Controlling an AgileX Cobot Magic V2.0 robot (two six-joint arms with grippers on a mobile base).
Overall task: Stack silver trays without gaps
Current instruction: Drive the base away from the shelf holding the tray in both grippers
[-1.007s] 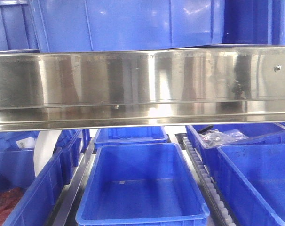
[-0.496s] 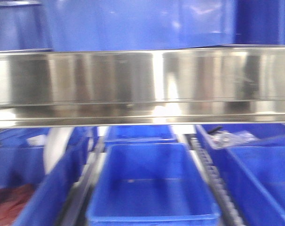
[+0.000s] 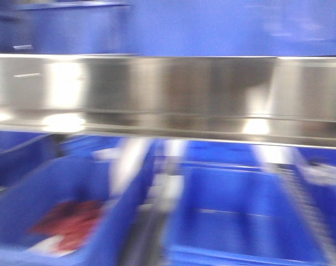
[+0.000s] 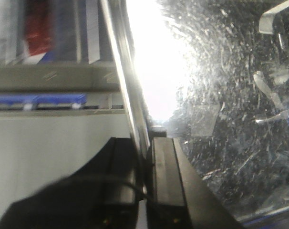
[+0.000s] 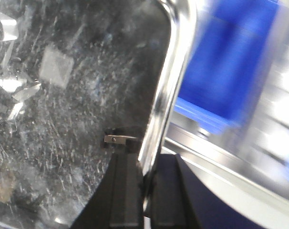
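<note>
Scratched, shiny silver tray (image 4: 230, 119), thin rim pinched edge-on by left gripper (image 4: 145, 191) and right gripper (image 5: 143, 191)

Bins (image 3: 240, 221) sit under the shelf rail (image 3: 168, 94), more bins (image 3: 212, 27) above it.

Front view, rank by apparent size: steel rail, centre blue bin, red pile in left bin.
Largest: steel rail, spanning the whole frame.
Next: centre bin, cropped at the bottom edge.
Smallest: red pile, outline blurred.

Two grippers (image 4: 144, 143) (image 5: 144, 162); one silver tray (image 4: 230, 119); three-plus blue bins (image 3: 18, 160) (image 3: 57, 177) (image 3: 240, 221).
</note>
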